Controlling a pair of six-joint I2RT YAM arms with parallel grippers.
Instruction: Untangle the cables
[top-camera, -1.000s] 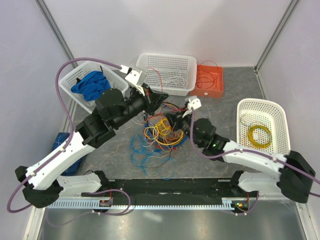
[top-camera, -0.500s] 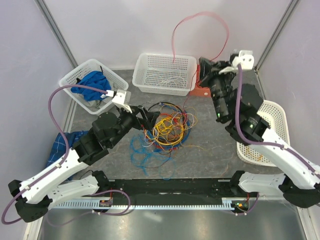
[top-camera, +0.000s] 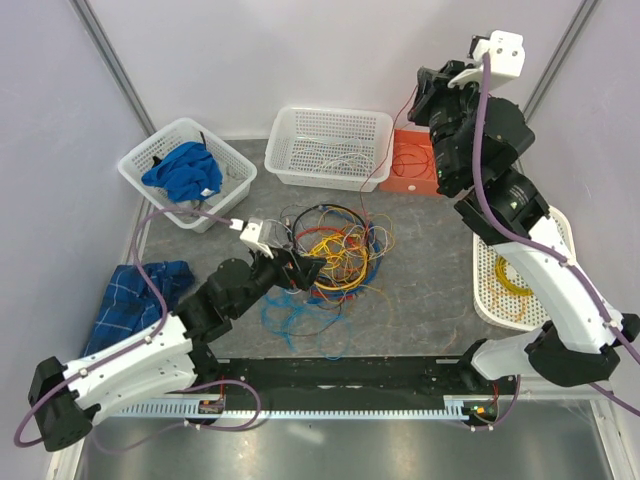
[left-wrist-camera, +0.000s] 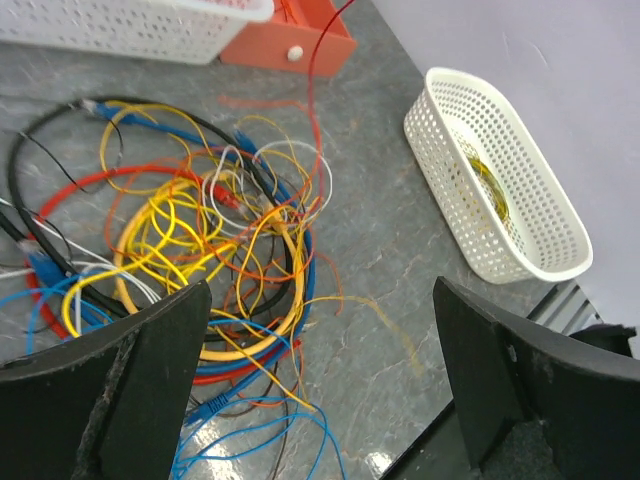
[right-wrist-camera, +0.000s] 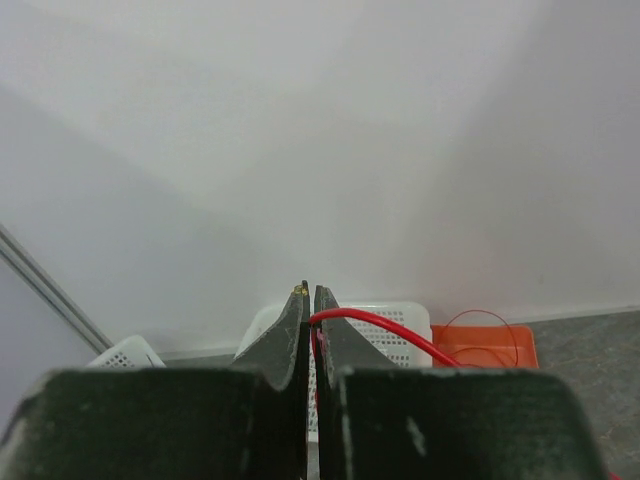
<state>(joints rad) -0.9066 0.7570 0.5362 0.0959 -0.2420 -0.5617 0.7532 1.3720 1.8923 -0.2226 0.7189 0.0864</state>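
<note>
- The grey counter (top-camera: 430, 280) carries everything, with baskets along its back and right edges.
- The right arm reaches high over the back right corner. Its right gripper (right-wrist-camera: 309, 300) is pressed together, pinching a red cable (right-wrist-camera: 380, 335) between its tips.
- The left arm lies low across the near left of the counter. Its left gripper (left-wrist-camera: 320, 290) is spread wide and holds nothing, hovering at the near left edge of the pile.
- The cables (top-camera: 335, 255) sit in a loose, roughly round tangle at the centre of the counter, with no clear long axis. Yellow and orange loops fill the middle, a black loop lies on the far side, and blue strands trail toward the near edge.
- An oval basket (top-camera: 490, 290) lies at the right, its long side running near to far, with a yellow-green coil (top-camera: 517, 278) inside.
- A white basket (top-camera: 300, 170) stands at the back centre, lying left to right.
- A left basket (top-camera: 140, 165) holds a blue cloth (top-camera: 180, 168).
- A checked cloth (top-camera: 125, 300) lies at the left edge.
- An orange tray (top-camera: 415, 165) sits just beside the white basket.
- The red cable rises from the far right of the tangle and runs up toward the back right, past the tray, to the pinching tips — one long, nearly straight line.
</note>
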